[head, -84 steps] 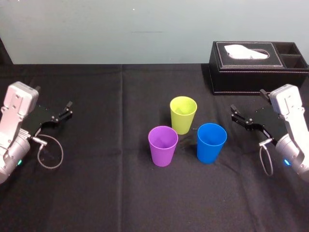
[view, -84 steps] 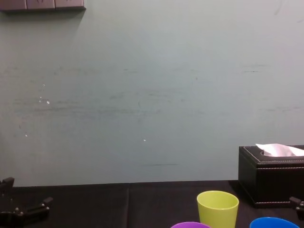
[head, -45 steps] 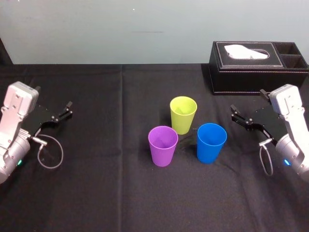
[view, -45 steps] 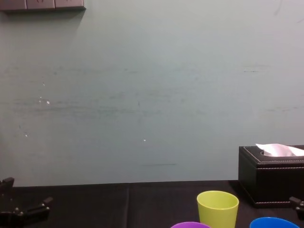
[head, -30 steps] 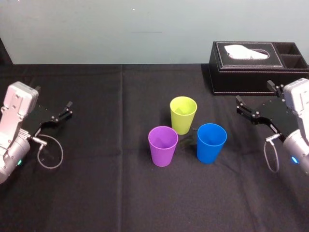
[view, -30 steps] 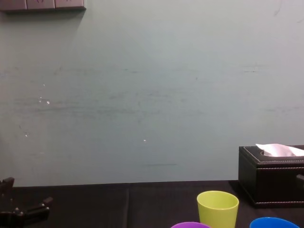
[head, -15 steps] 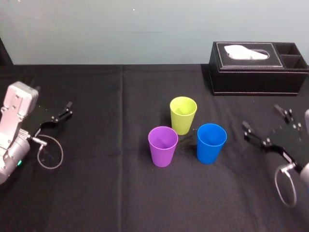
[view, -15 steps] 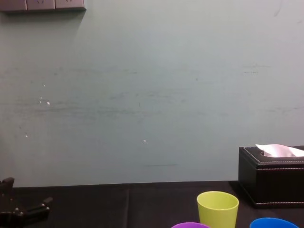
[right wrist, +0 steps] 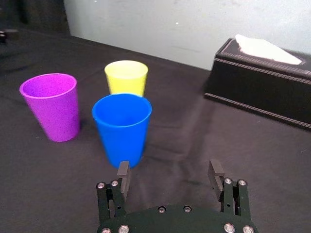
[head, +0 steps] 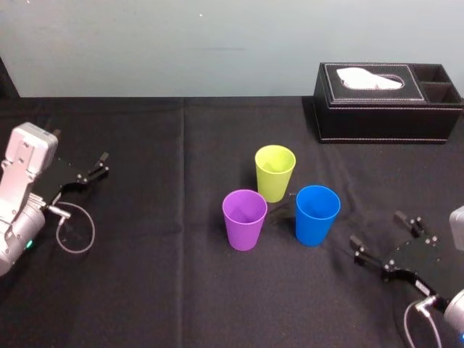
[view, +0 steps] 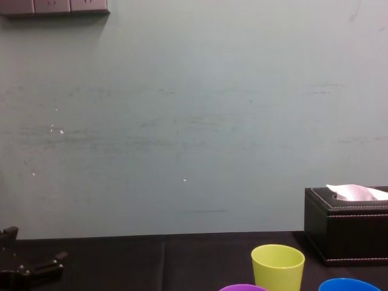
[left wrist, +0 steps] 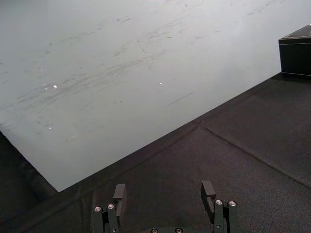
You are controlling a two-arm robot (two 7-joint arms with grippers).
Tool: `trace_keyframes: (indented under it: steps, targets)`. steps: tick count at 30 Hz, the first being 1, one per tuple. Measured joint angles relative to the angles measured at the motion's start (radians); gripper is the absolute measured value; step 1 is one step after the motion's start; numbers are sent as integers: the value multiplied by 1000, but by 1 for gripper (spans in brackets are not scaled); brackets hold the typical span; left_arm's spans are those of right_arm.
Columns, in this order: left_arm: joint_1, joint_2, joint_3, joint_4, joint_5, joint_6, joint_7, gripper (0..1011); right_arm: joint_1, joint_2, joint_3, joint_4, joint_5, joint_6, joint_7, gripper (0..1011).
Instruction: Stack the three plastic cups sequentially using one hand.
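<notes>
A bench under black cloth is carrying three upright cups, grouped close together near its middle. The lime yellow-green cup is standing farthest back, the purple cup nearer on the left, and the blue cup nearer on the right. A black tissue box is sitting at the far right.

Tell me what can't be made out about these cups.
- Chest view: purple cup and blue cup, bodies cut off by the bottom edge.
- Chest view: tissue box, cut by the right edge.
- Head view: open right gripper near the blue cup, arm cut at the corner; left gripper parked far left.
</notes>
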Motion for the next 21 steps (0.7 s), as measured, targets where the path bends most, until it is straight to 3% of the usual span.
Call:
trace_keyframes:
  steps: [11, 21]
  targets:
    - [0, 0, 0, 0, 0, 0, 0, 1011, 11, -53, -21, 22, 24, -16, 67, 1003]
    - [0, 0, 0, 0, 0, 0, 0, 1011, 75, -123, -54, 70, -21, -29, 100, 1003]
